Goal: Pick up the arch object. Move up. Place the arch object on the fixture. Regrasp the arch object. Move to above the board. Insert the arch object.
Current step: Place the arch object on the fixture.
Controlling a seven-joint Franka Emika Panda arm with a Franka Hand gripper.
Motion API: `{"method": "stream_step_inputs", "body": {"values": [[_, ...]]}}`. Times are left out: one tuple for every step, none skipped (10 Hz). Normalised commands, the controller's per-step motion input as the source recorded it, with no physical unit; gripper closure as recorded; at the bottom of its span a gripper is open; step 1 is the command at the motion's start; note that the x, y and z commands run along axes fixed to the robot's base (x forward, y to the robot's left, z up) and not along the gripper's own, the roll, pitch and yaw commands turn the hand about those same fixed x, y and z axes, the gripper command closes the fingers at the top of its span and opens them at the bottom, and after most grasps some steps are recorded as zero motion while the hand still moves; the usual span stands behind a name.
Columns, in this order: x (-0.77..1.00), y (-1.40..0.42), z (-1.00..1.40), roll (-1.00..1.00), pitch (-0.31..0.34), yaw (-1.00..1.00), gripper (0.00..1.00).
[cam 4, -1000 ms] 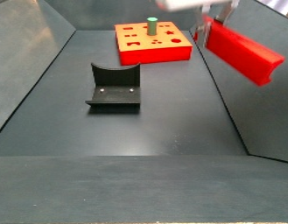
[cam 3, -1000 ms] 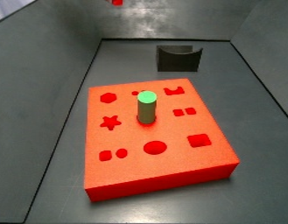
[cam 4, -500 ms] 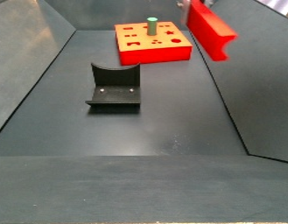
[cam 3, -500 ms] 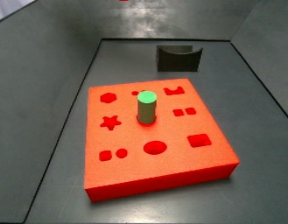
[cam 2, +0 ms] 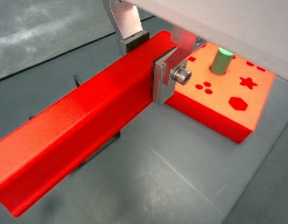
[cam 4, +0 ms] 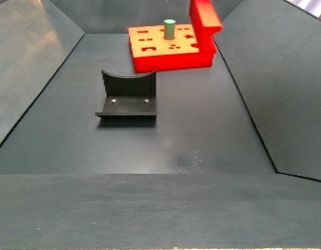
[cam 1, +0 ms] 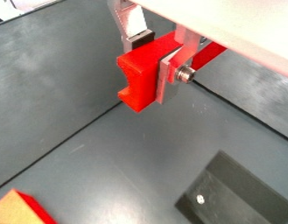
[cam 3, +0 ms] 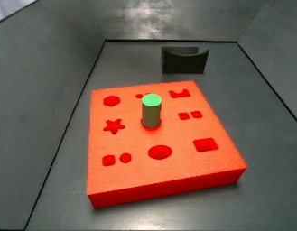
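Note:
My gripper (cam 1: pixel 156 54) is shut on the arch object (cam 1: pixel 140 77), a long bright red block held across the jaws, which also shows in a wrist view (cam 2: pixel 81 140). In a side view the arch object (cam 4: pixel 205 23) hangs in the air over the far right part of the board (cam 4: pixel 160 51); the gripper itself is out of that frame. The board (cam 3: pixel 157 149) is a thick red slab with shaped holes. The fixture (cam 4: pixel 128 96) is a dark block with a curved notch, standing empty on the floor, also in a side view (cam 3: pixel 184 60).
A green cylinder peg (cam 3: pixel 151 110) stands upright in the board, also seen in a wrist view (cam 2: pixel 222 61). Dark sloping walls (cam 4: pixel 32 59) close in the floor on both sides. The fixture (cam 1: pixel 240 194) lies below the gripper in a wrist view.
The arch object has moved from the right wall side towards the board and turned, so it now shows end-on above the board's right part. Board, peg and fixture have not moved.

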Motion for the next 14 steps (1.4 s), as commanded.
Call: {"method": "stream_step_inputs", "body": {"values": [[1.0,-0.21,0.08,-0.16,0.116,-0.07,1.0],[1.0,-0.18,0.07,-0.14,0.128,-0.05,1.0],[1.0,-0.17,0.06,-0.13,0.131,-0.04,1.0],[1.0,-0.15,0.06,-0.12,0.143,-0.02,1.0],[1.0,-0.14,0.06,-0.11,0.148,-0.02,1.0],[1.0,-0.05,-0.3,-1.0,0.023,-0.02,1.0],[1.0,-0.02,-0.32,-1.0,0.02,-0.02,1.0],[1.0,0.01,-0.27,-1.0,0.017,-0.03,1.0],[1.0,0.01,-0.21,-1.0,0.02,-0.03,1.0],[1.0,0.02,-0.14,-1.0,0.037,-0.03,1.0],[1.0,0.03,-0.1,-1.0,0.054,-0.04,1.0],[0.99,0.04,-0.07,-1.0,0.067,-0.04,1.0],[0.89,0.04,-0.05,-1.0,0.078,-0.05,1.0],[0.81,0.04,-0.04,-1.0,0.085,-0.06,1.0]]}}
